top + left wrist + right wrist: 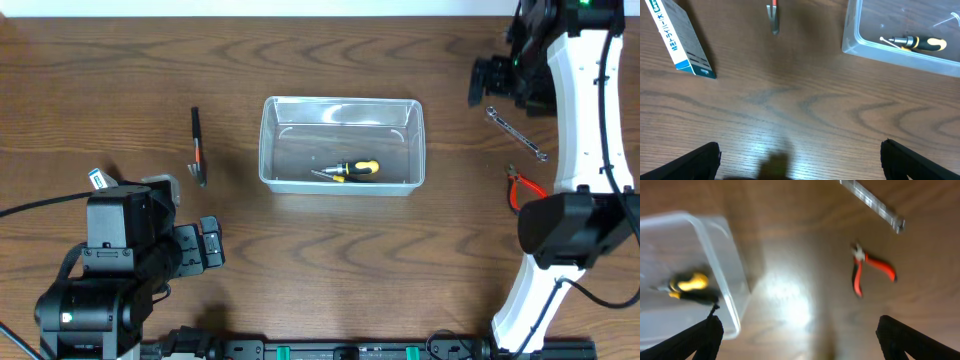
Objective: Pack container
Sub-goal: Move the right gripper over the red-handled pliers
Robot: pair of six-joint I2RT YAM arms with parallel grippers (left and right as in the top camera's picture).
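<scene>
Dark brown wood-grain table [330, 260] fills every view. The container [268, 150] — clear plastic, with rounded corners and a rim — sits upright around the middle of the table, somewhat nearer the far edge, its long sides parallel to that edge. Inside it lie two yellow-and-black screwdrivers [350, 170], flat on the floor of the bin and close to the wall that faces the near edge. Toward the left edge, well apart from the container, a slim black-and-orange hand tool [197, 145] lies on the wood. Closer to the near-left corner a small blue-and-white box [682, 42] rests flat, partly hidden in the overhead view by the left arm. On the right side a silver wrench [516, 133] lies at a slant, with red-handled pliers [522, 187] near it on the side of the near edge; neither touches the container. The left gripper [800, 165] hangs above bare wood by the near-left corner, its fingers [700, 160] spread wide with nothing between them. The right gripper [800, 345] is up toward the far-right corner, just beyond the far end of the wrench in the overhead view — its fingers [900, 345] likewise parted and empty. The right wrist view is blurred.
</scene>
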